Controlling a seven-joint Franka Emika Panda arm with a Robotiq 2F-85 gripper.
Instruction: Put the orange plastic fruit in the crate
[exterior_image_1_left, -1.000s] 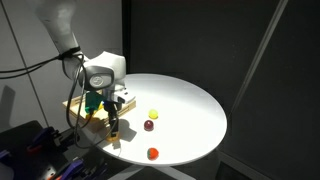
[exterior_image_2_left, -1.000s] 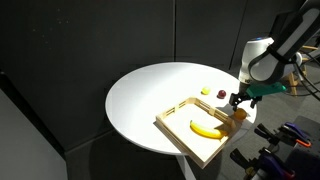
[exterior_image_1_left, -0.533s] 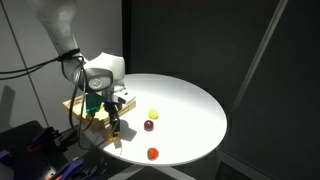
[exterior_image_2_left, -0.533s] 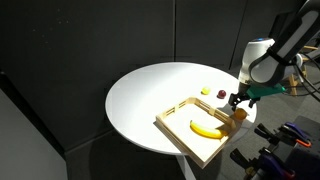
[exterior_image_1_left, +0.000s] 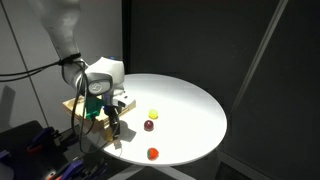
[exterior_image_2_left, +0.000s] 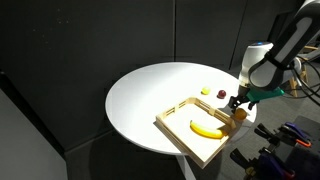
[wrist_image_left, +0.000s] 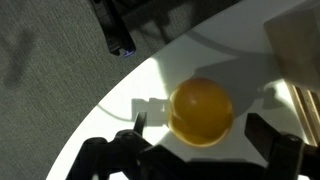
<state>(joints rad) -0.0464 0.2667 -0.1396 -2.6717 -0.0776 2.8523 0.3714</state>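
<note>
Pincer (wrist_image_left: 195, 128) spread wide, I hover astride the orange fruit (wrist_image_left: 201, 111), which sits ungripped on the white tabletop (wrist_image_left: 228, 52), just beside the crate (wrist_image_left: 297, 38). Only a banana (exterior_image_2_left: 206, 128) lies in the crate. By my reading, grasp, lift and drop are all yet to come.

End effector (wrist_image_left: 198, 135) points down, jaws apart
</note>
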